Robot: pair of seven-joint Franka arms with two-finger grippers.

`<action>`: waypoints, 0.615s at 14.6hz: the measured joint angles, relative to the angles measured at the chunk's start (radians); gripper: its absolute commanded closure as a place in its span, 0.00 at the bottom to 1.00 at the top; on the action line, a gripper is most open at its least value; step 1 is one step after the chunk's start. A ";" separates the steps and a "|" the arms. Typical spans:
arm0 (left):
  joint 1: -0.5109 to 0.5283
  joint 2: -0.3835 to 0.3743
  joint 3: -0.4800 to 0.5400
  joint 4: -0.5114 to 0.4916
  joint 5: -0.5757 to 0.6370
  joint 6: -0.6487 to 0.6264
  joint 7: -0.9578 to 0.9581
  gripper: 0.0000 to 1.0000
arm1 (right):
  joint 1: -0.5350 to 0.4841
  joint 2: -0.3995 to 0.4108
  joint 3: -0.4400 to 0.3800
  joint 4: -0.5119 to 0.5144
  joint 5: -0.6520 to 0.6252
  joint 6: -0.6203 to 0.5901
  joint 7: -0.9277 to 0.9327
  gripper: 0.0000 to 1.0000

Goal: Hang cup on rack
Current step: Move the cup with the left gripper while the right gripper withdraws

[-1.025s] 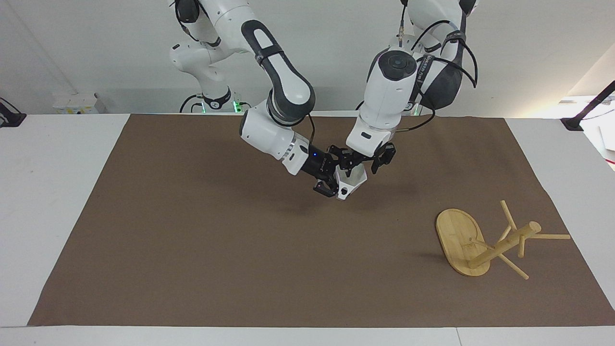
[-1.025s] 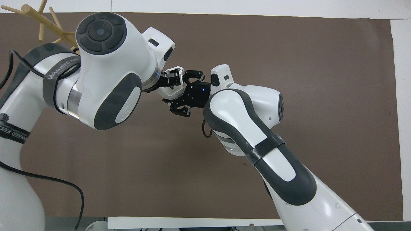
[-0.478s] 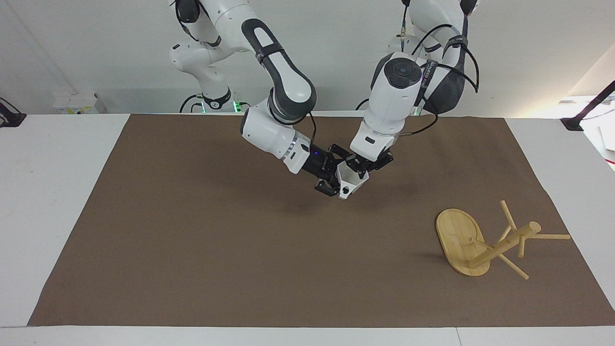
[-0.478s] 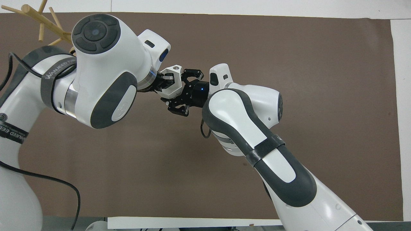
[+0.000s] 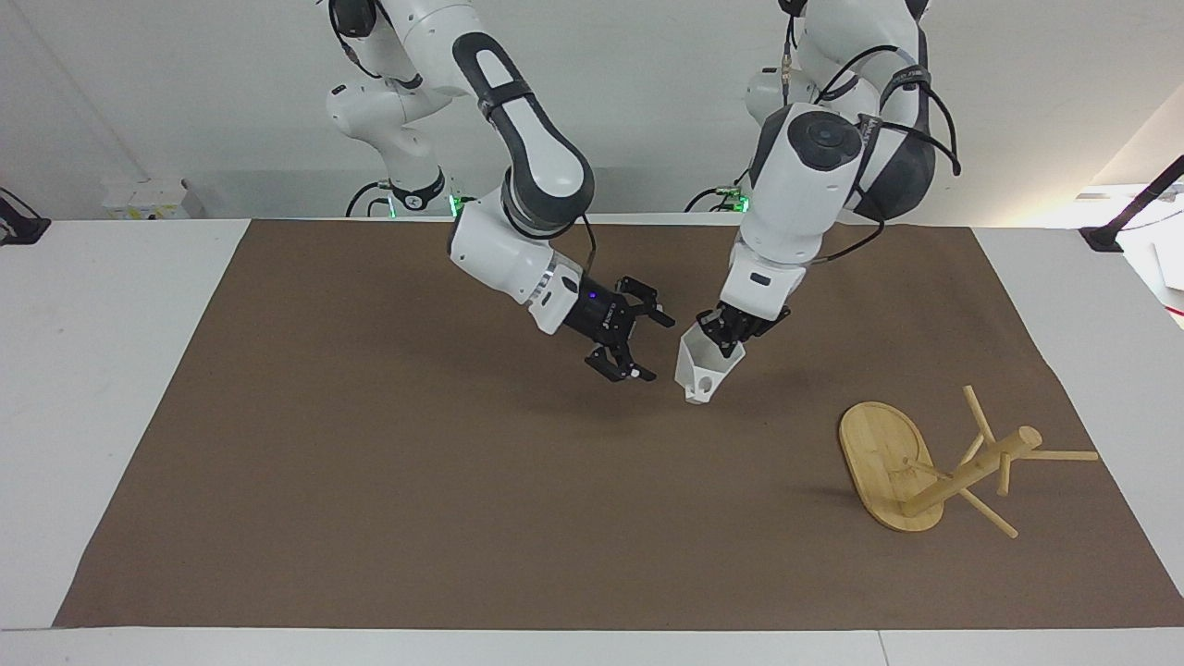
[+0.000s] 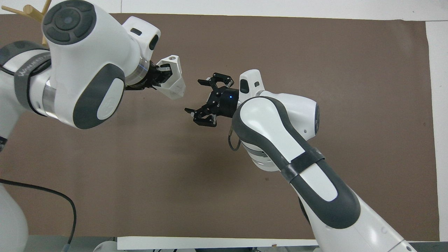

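Note:
The white faceted cup (image 5: pixel 700 368) hangs in the air from my left gripper (image 5: pixel 728 339), which is shut on its rim over the middle of the brown mat; it also shows in the overhead view (image 6: pixel 172 82) with the left gripper (image 6: pixel 159 75) on it. My right gripper (image 5: pixel 636 342) is open and empty beside the cup, a short gap away, and shows in the overhead view (image 6: pixel 201 98). The bamboo rack (image 5: pixel 934 465) stands upright on the mat toward the left arm's end, farther from the robots; only its peg tips (image 6: pixel 26 9) show overhead.
The brown mat (image 5: pixel 370 481) covers most of the white table (image 5: pixel 83 370). The rack's oval base (image 5: pixel 883 458) lies flat with its pegs sticking out above it.
The right gripper has let go of the cup and drawn back, open. The left gripper has carried the cup away toward the left arm's end of the table.

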 measured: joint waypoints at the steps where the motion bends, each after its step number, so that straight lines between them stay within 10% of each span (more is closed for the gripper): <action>1: 0.025 -0.002 0.001 -0.001 0.000 0.020 -0.035 1.00 | -0.028 -0.046 -0.001 -0.055 -0.003 -0.032 -0.021 0.00; 9: 0.254 -0.018 0.002 -0.243 -0.074 0.615 -0.069 1.00 | -0.589 -0.181 -0.014 -0.114 -0.745 -0.550 -0.059 0.00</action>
